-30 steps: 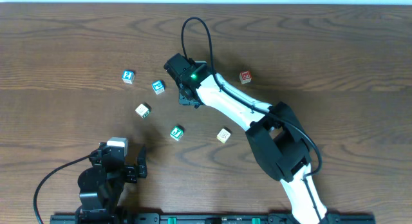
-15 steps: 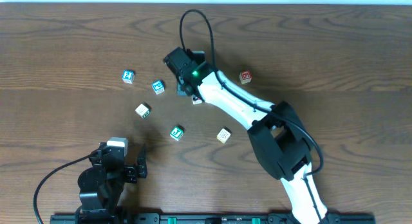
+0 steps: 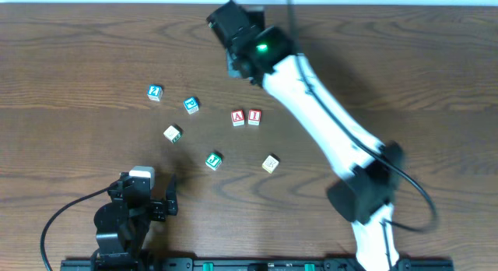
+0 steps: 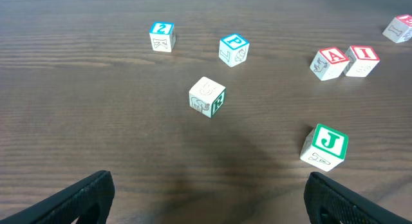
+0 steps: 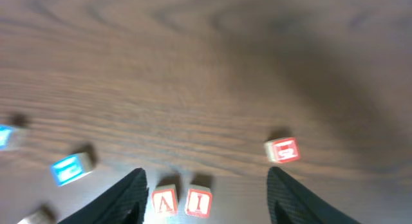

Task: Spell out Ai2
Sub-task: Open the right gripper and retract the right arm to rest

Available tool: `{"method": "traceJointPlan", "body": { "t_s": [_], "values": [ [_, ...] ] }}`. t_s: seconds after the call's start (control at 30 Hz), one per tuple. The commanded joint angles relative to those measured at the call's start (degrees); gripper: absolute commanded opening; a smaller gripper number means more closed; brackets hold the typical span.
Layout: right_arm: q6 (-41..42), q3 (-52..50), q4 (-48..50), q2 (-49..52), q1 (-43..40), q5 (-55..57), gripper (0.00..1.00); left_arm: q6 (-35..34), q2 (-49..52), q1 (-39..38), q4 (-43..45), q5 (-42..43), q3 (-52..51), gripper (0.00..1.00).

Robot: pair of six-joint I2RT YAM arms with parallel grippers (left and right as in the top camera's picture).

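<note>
A red "A" block (image 3: 238, 117) and a red "I" block (image 3: 254, 117) sit side by side, with a small gap between them, at mid-table. Both show in the left wrist view (image 4: 329, 62) (image 4: 362, 60) and the right wrist view (image 5: 165, 201) (image 5: 198, 201). The blue "2" block (image 3: 155, 92) lies far left, also in the left wrist view (image 4: 161, 36). My right gripper (image 3: 240, 66) is open and empty, raised well above and beyond the A and I pair (image 5: 207, 185). My left gripper (image 3: 159, 202) is open and empty near the front edge (image 4: 209, 208).
A blue "P" block (image 3: 191, 105), a white-green block (image 3: 172, 133), a green "J" block (image 3: 214, 160) and a pale yellow block (image 3: 270, 163) lie scattered. Another red block (image 5: 282, 150) lies right of the pair, hidden under my right arm in the overhead view.
My right gripper has lifted off and pulled back toward the table's far edge, uncovering the A and I blocks standing together. The left arm has not moved.
</note>
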Motion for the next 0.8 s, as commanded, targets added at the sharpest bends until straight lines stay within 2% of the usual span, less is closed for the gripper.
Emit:
{"method": "traceJointPlan", "body": {
  "t_s": [0.0,0.23,0.43,0.53,0.6,0.7,0.77],
  "values": [
    [-4.50,2.80,-2.51,-11.17,0.02,0.90,0.63,1.20,-0.33,0.39,0.22,0.00,-0.70,0.95],
    [-5.81,-1.49,-14.40,-27.19,1.60,-1.57,0.61,1.20,-0.33,0.39,0.22,0.00,-0.70,0.95],
    [-3.96,-24.50,-12.22,-44.65,4.87,-1.42,0.61,1.20,-0.33,0.39,0.22,0.00,-0.70,0.95],
    [-3.10,-36.94,-10.93,-56.06,6.45,-1.79,0.64,1.20,-0.33,0.39,0.22,-0.63,-0.70,0.95],
    [-2.82,-44.81,-11.13,-65.68,7.45,-4.57,0.72,0.55,-0.33,0.39,0.35,-0.57,-0.70,0.95],
    [-2.80,-49.68,-12.26,-75.10,7.56,-8.81,0.78,-9.66,-0.33,0.35,0.44,5.40,-0.70,0.96],
    [-2.80,-50.73,-12.96,-80.04,7.56,-10.25,0.85,-20.92,-0.33,0.35,0.00,11.21,-0.57,0.95]
  ]
}}
